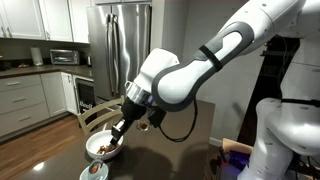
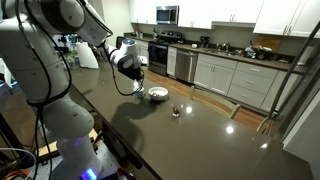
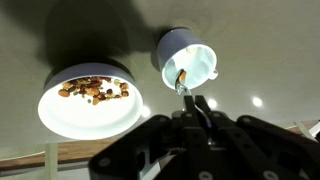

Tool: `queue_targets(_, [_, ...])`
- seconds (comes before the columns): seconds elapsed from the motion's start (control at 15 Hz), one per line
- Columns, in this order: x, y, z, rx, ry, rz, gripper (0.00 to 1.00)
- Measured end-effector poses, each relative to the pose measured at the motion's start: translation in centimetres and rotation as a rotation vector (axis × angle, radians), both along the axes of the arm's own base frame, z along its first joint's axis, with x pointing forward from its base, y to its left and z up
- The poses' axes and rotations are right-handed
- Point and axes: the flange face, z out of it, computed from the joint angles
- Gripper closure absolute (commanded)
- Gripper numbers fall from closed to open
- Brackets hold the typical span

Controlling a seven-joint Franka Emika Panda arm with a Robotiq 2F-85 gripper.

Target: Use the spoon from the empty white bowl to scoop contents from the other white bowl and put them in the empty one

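Wrist view shows the gripper (image 3: 192,101) clamped tight on the spoon (image 3: 184,88), its tip carrying a brown bit over the smaller white bowl (image 3: 202,55). Beside it, not touching, the wider white bowl (image 3: 70,120) holds the brown chunks (image 3: 92,90).

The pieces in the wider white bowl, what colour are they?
The pieces are brown and tan, clearest in the wrist view.

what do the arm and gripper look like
The arm is glossy white, built of rounded, bulbous segments, with a black band at one joint. The gripper is black and blocky, and a thin black cable loops below the wrist.
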Motion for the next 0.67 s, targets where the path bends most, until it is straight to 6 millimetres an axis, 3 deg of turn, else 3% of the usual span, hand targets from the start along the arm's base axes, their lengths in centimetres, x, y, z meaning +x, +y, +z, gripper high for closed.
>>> queue_targets(0.67, [-0.4, 1.2, 0.3, -0.098, -0.056, 0.103, 0.98])
